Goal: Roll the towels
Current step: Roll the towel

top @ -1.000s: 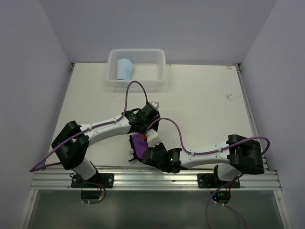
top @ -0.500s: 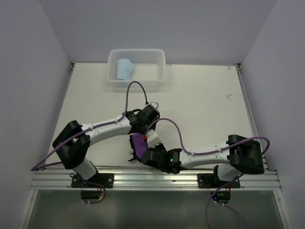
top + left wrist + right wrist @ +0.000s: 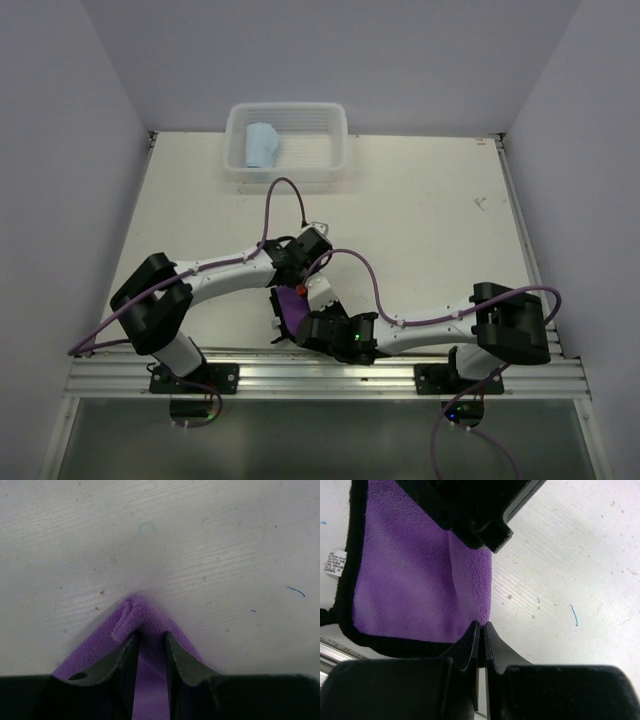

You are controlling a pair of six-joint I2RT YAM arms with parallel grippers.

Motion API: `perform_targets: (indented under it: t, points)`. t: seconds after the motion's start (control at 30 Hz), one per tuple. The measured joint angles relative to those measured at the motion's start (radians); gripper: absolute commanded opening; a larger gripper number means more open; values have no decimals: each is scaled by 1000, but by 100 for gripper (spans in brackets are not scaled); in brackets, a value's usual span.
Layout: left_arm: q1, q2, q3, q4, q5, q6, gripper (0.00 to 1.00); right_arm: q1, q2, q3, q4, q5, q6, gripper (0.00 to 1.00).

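The purple towel (image 3: 291, 309) with a black border lies on the table near the front edge, between the two arms. My left gripper (image 3: 151, 645) stands at its far corner, and the fingers (image 3: 127, 652) squeeze a raised purple fold that fills the gap between them. My right gripper (image 3: 482, 626) is shut, its tips pinching the towel's (image 3: 410, 580) right edge at the near side. From above, the left gripper (image 3: 300, 281) is just beyond the right gripper (image 3: 316, 316). The light blue towel (image 3: 262, 145) lies in the white basket (image 3: 335, 150) at the back.
The left arm's black wrist (image 3: 480, 510) hangs over the towel's far side in the right wrist view. A white label (image 3: 333, 562) sticks out at the towel's left edge. The metal rail (image 3: 320, 375) runs along the table's near edge.
The left gripper's jaws have narrowed onto the purple fold, and the left wrist has sunk slightly toward the towel. The right gripper has stayed shut and barely moved.
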Motion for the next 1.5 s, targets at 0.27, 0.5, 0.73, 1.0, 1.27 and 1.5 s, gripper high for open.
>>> perform_targets:
  t: [0.27,0.5,0.73,1.0,1.27,1.5]
  points:
    - [0,-1,-31,24,-9,-8,25,11,18,20,-5,10,0,0]
    - [-1,-10,-75,72,-13,-30,17,18,18,20,16,4,-8,0]
    - [-1,-53,-150,147,-18,-72,4,28,33,16,76,-30,-25,11]
    - [2,-126,-282,299,-29,-132,0,38,-30,-76,188,-81,-44,31]
    - [8,-222,-482,565,-48,-210,0,39,-212,-197,285,-126,-13,42]
    - [8,-265,-577,696,-74,-244,0,36,-302,-278,348,-132,39,50]
